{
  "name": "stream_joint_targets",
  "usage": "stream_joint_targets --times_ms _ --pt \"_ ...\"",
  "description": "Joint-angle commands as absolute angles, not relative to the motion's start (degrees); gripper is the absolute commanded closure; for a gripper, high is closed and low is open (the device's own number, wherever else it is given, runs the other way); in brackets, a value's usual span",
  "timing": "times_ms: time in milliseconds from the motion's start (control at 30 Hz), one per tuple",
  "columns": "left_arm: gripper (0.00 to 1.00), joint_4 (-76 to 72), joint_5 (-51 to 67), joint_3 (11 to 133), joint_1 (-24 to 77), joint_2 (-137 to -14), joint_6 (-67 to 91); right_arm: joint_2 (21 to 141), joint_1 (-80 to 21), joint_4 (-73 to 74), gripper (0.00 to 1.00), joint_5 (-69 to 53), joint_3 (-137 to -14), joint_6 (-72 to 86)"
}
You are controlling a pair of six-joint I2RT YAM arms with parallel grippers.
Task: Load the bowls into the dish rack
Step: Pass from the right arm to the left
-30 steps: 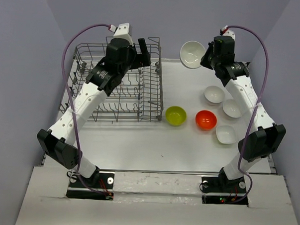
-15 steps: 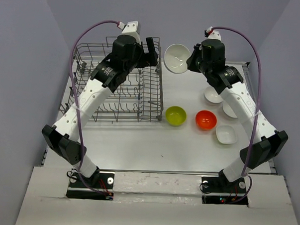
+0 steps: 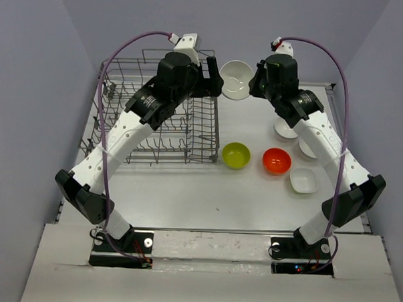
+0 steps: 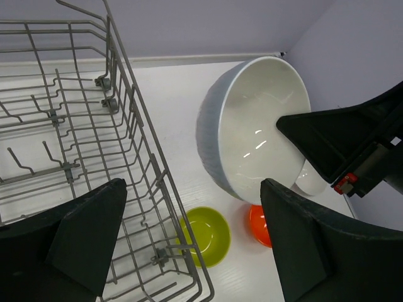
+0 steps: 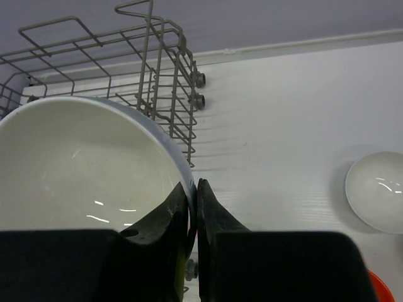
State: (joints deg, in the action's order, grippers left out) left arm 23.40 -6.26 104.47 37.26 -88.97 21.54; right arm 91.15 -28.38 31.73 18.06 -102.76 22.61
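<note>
A glossy yellow-green bowl (image 3: pixel 236 155) and a red bowl (image 3: pixel 277 160) are seen mid-worktop. The grey wire dish rack (image 3: pixel 162 157) is set at the far left corner. Beside its far right corner a white bowl (image 3: pixel 236 79) is held aloft, its rim pinched in the jaws of the right gripper (image 5: pixel 192 198). Its ribbed grey outside is shown by the left wrist view. The jaws of the left gripper (image 3: pixel 208 74) are spread wide beside it.
</note>
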Motion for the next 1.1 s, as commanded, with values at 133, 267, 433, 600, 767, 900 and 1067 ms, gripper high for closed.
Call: stream_joint_targets --times_ms 133,267,433,600,767,900,1067 --pt "0.05 23.55 -10.01 107.31 39.64 -89.29 21.45 90.18 -30.4 26.81 0.99 20.13 -103.45 22.41" --pt "0.09 23.82 -12.91 108.36 40.25 -90.87 21.53 90.18 -30.94 26.81 0.99 20.57 -103.71 22.32" --pt "0.14 24.52 -15.9 110.04 41.13 -93.07 21.53 89.91 -31.46 26.89 0.99 20.57 -103.62 22.15" --pt "0.29 25.66 -19.06 112.84 41.48 -95.44 21.62 89.65 -31.46 26.81 0.99 20.83 -103.27 22.15" --pt "0.44 25.84 -20.82 114.69 41.75 -96.68 21.53 89.47 -31.99 26.72 0.99 21.35 -102.83 21.97" --pt "0.56 27.07 -21.79 116.45 42.19 -97.56 21.01 89.74 -31.99 26.81 0.99 21.62 -102.48 21.8" --pt "0.59 27.86 -21.8 117.33 42.28 -98.61 20.65 89.82 -31.99 26.54 0.99 21.18 -102.65 21.8"
